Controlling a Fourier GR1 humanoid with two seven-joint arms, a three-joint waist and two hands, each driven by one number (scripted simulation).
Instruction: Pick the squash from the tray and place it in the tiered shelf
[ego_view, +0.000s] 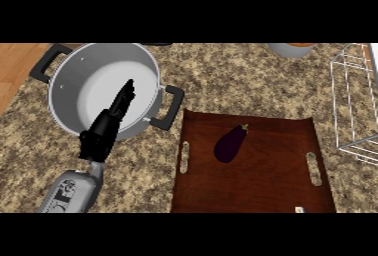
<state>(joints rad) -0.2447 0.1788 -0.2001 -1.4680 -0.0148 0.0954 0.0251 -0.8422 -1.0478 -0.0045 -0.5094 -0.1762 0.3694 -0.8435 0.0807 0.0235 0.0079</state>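
We look steeply down on a speckled stone bench (244, 80). A dark brown wooden tray (255, 187) sits at about four o'clock from the middle of the view, with a slotted handle cut into its left side and another into its right. On the tray, toward its upper left part, lies the task's vegetable, a dark purple squash (230, 144) that looks much like an eggplant. It lies tilted, its stem end pointing to about one o'clock, and nothing touches it.

At ten o'clock stands a large grey pot (77, 75) with two black handles, one at its eleven o'clock side and one at its four o'clock side, the latter just beside the tray's upper left corner.

The left robot hand (111, 117) comes in on its grey forearm from seven o'clock and shows over the pot's near rim, fingers straight and together, pointing to about one o'clock. It is released and holds nothing, and it is well apart from the squash.

At three o'clock, along the right edge, we see part of the white wire tiered shelf (353, 107), near the tray's right side. At the top edge, around one o'clock, a grey bowl (291, 49) is partly cut off.

We see no right robot hand in this view.
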